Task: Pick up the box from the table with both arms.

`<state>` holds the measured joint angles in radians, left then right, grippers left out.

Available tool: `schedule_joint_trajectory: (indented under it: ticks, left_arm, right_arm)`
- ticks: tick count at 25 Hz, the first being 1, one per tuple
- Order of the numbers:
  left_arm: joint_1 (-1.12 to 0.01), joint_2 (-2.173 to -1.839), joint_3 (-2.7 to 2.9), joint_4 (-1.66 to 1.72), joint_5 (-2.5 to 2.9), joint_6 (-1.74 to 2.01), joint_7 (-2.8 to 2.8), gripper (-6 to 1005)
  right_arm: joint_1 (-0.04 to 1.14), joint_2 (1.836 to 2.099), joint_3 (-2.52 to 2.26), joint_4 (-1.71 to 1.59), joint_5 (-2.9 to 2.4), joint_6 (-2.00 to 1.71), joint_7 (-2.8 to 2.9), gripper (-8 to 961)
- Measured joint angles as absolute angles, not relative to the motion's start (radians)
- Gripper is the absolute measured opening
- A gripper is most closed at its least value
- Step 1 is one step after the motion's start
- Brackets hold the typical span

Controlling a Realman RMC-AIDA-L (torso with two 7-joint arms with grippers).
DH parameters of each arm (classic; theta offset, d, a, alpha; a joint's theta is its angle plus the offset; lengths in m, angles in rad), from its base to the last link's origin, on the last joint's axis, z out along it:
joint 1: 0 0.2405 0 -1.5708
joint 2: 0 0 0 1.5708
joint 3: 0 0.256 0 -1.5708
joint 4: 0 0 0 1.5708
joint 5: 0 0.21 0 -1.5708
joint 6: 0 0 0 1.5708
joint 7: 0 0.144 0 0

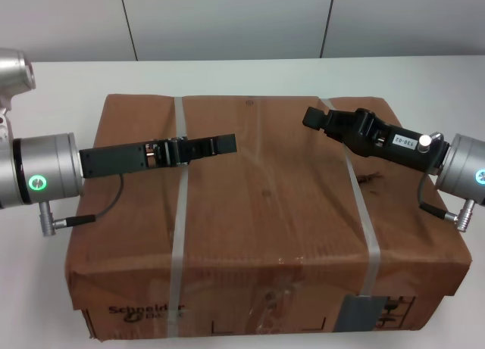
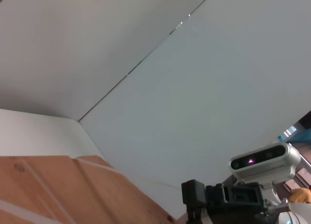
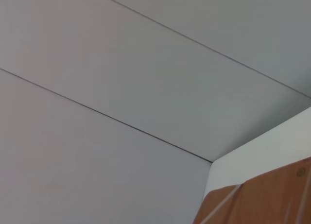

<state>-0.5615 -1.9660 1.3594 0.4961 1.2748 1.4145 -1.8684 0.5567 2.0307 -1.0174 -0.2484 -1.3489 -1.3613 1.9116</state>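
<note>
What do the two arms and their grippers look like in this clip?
Both arms end in silver cylindrical wrists with a green ring light and a small plug with a thin dark cable. The left gripper is a flat black bar-shaped unit with a metallic part midway. The right gripper is black and blockier, carrying a white number label and a silver knob near the wrist.

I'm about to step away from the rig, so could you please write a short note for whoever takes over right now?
Left gripper: above the box's top, reaching in from the left, holding nothing.
Right gripper: above the top near the far right strap, also holding nothing.
The box sits flat on the table, print side facing the robot, both straps intact.
Done: both arms are brought in over the box.
Left: set the arms against opposite sides of the box, squeeze and lift it together.
</note>
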Motion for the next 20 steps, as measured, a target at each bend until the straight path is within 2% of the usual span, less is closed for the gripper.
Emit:
schedule_joint_trajectory:
  ticks: [20]
  left_arm:
    - [-0.558,-1.970,1.359,0.494,1.275,1.415,-1.862,97]
  right_arm:
    - [0.554,2.031,-1.017,-0.248,-1.348,-1.350,1.903,-3]
